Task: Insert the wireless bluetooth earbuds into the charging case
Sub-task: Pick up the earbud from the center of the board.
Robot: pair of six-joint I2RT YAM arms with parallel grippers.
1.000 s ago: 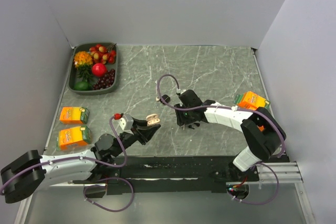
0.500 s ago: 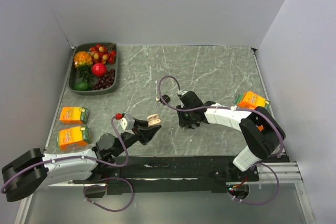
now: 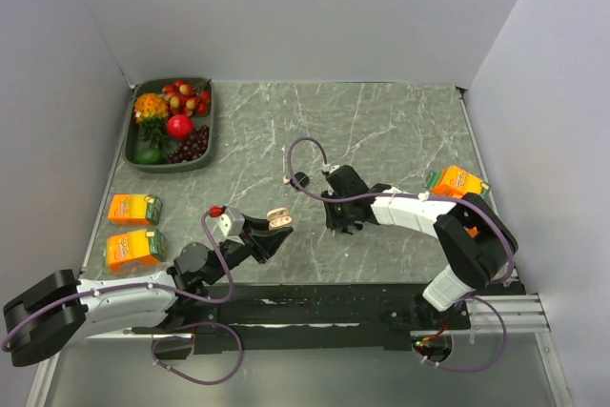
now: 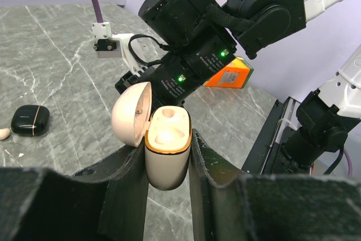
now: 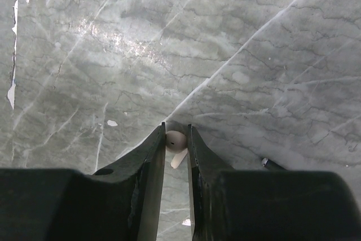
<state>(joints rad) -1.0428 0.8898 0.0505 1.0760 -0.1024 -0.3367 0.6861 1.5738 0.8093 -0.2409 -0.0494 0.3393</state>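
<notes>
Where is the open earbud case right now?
The open beige case is clamped in the left pincer, lid flipped back, near the table's front middle in the top view, just left of the right pincer, which pinches a white earbud.

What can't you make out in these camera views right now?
Left wrist view: pale piece cut by the left edge; closed black case hides its contents.
Top view: white earbud hidden under the wrist of the right gripper.
Right wrist view: whether that earbud is lifted or on the table.
</notes>
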